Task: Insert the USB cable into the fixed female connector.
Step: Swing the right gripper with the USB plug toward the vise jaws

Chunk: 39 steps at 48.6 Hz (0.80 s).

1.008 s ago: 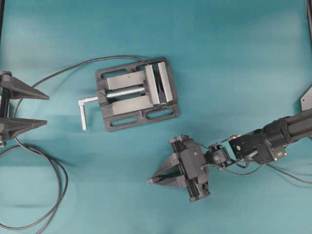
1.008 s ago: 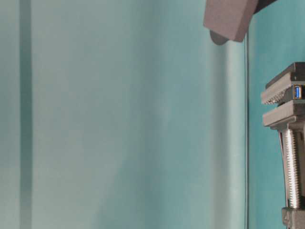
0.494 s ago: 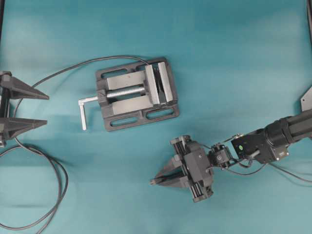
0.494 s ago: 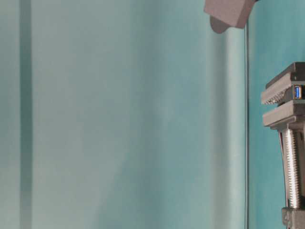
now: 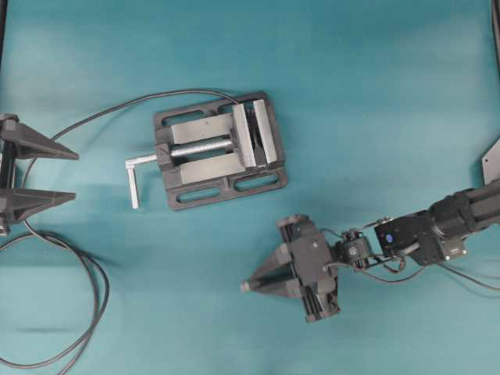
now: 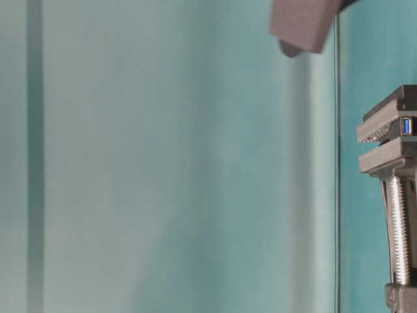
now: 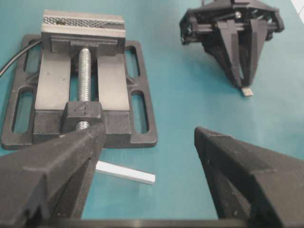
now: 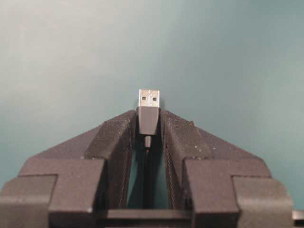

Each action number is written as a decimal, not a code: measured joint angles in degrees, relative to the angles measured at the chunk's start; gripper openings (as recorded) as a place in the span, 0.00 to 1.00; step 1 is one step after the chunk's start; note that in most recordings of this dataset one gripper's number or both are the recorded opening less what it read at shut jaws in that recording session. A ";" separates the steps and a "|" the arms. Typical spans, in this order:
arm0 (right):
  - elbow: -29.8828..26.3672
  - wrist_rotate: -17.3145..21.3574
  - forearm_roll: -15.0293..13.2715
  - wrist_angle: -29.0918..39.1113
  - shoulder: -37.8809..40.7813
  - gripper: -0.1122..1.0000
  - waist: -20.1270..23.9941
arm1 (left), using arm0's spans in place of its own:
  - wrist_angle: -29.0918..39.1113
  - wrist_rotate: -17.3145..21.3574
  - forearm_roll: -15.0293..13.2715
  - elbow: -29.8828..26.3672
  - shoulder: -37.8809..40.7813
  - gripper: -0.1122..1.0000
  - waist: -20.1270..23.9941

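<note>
A grey metal vise (image 5: pixel 219 151) sits flat on the blue-green table (image 5: pixel 375 94). A long silver screw (image 7: pixel 84 66) runs down its middle. A bent silver handle (image 5: pixel 136 176) sticks out from one end.

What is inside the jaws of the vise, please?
In the table-level view, the fixed female connector sits clamped between the jaws of the vise, its blue port facing out. The connector's body behind the port is covered by the jaws.

Teal tabletop (image 5: pixel 375 94) fills every view (evenly lit, matte).
</note>
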 measured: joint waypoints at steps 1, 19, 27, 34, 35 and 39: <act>0.18 0.00 0.44 0.00 -0.18 0.29 0.00 | 0.00 -0.09 0.00 0.00 0.00 0.94 0.00; 0.44 -2.02 22.06 -2.72 -0.35 0.29 2.81 | 0.00 0.00 0.00 0.00 0.00 0.94 0.00; 0.35 -7.38 34.54 -5.62 0.18 0.29 5.89 | 0.00 0.00 0.00 0.00 0.00 0.94 0.00; -0.62 -13.62 46.41 -8.35 0.18 0.29 8.70 | -0.09 -0.09 -0.09 0.00 0.00 0.94 0.00; -0.79 -14.50 48.08 -8.53 0.26 0.29 9.14 | -0.09 -0.09 -0.09 0.00 0.00 0.94 0.00; -1.58 -18.02 54.05 -9.23 0.35 0.29 10.37 | -0.09 -0.09 0.00 0.00 0.00 0.94 0.00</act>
